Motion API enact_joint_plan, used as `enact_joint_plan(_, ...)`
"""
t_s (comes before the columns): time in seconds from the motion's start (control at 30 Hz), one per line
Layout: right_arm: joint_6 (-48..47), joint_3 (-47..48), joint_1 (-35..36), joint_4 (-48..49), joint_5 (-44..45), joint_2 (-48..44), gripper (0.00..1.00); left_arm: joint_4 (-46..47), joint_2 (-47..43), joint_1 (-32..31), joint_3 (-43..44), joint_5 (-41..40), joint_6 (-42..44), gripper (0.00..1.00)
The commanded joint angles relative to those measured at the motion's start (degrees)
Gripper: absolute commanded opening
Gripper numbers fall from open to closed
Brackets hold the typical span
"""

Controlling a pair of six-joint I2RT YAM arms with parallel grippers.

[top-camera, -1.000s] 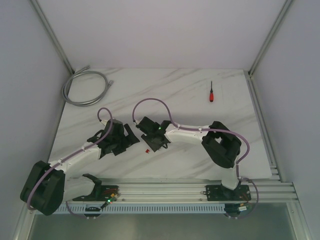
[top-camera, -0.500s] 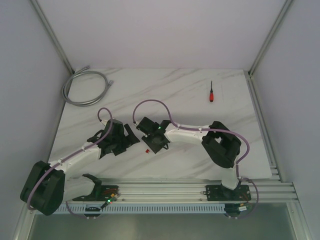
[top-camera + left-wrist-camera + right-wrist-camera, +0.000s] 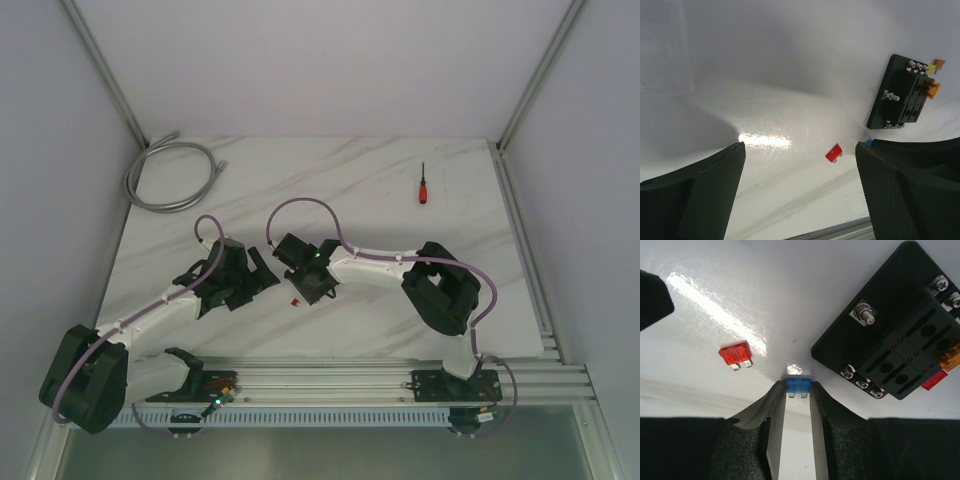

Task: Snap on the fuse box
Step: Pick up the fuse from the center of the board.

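Pretty clearly a robot lab cell: a marble-look worktop [image 3: 380,190] is boxed in by plain white panels [image 3: 320,60] and aluminium framing [image 3: 537,72], with arms [image 3: 375,264] bolted to a rail [image 3: 330,378].

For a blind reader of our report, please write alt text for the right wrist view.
The right end effector pinches a small blue fuse between its fingertips, close to the white table. A black fuse box lies at upper right, and a loose red fuse lies at left.

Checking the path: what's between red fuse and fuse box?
Bare table, in the right wrist view; the blue fuse in the right gripper sits just off that line.
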Motion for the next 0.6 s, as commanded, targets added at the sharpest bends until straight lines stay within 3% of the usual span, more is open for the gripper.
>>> enact_joint_plan(0.0,1.7,0.2,-0.1,-2.2,1.8,1.5,0.28,-0.2,-1.7,0.1,0.1,1.0,1.3,1.00)
enact_joint_plan(0.57,14.9,-2.4,-4.3,6.4,6.6,-16.9,0.21,18.9,-13.9,-6.8,-2.9,-2.1,3.6,0.91)
